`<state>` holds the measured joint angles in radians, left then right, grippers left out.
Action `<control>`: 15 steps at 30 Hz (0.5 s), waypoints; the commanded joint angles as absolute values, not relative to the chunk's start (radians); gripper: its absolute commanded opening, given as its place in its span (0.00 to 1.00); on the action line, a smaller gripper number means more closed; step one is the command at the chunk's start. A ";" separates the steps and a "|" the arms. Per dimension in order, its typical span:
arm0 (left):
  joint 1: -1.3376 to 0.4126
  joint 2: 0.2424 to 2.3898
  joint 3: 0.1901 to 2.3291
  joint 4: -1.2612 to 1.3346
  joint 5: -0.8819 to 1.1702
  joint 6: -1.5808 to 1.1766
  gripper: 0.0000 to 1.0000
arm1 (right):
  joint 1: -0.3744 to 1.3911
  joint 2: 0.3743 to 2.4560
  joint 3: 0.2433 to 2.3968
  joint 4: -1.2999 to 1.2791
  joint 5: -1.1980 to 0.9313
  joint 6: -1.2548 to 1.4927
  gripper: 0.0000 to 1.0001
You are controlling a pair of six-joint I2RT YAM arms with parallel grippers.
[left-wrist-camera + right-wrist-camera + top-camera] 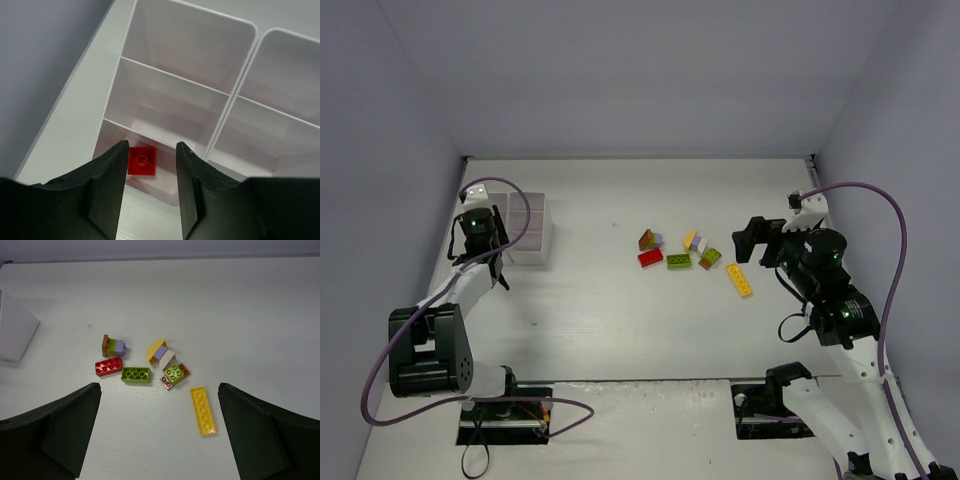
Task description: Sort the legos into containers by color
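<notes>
The white divided tray (546, 228) stands at the far left. My left gripper (483, 243) hovers over its near-left end, open and empty. In the left wrist view the gripper (151, 147) frames a small red brick (141, 160) lying in the tray's (227, 105) nearest left compartment. The loose bricks lie mid-table: a red one (650, 258) (108, 366), a lime green one (679, 261) (135, 374), a long yellow one (739, 280) (203, 410), a brown-green-lilac stack (650, 240) (113, 345), a yellow-lilac-white group (693, 241) (161, 352) and a green-on-brown pair (710, 258) (175, 375). My right gripper (752, 240) (159, 386) is wide open above the table, just right of them.
Grey walls enclose the table at the back and on both sides. The other tray compartments seen in the left wrist view hold nothing. A corner of the tray (15, 332) shows at the left of the right wrist view.
</notes>
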<state>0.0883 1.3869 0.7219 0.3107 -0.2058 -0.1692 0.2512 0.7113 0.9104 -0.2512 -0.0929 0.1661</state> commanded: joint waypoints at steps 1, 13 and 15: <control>0.092 1.310 0.822 0.272 -0.111 -0.178 0.37 | 0.258 0.706 0.917 -0.196 -0.071 0.160 1.00; -0.352 1.316 1.118 -0.124 0.182 -0.011 0.38 | 0.258 0.741 0.937 -0.198 -0.054 0.147 1.00; -0.421 1.391 1.184 -0.173 0.201 -0.002 0.38 | 0.259 0.749 0.942 -0.198 -0.055 0.150 1.00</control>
<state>-0.3431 1.3235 1.1004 -0.0586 0.1112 -0.0589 0.2512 0.7258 0.9104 -0.2516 -0.0738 0.1558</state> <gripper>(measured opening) 0.376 0.999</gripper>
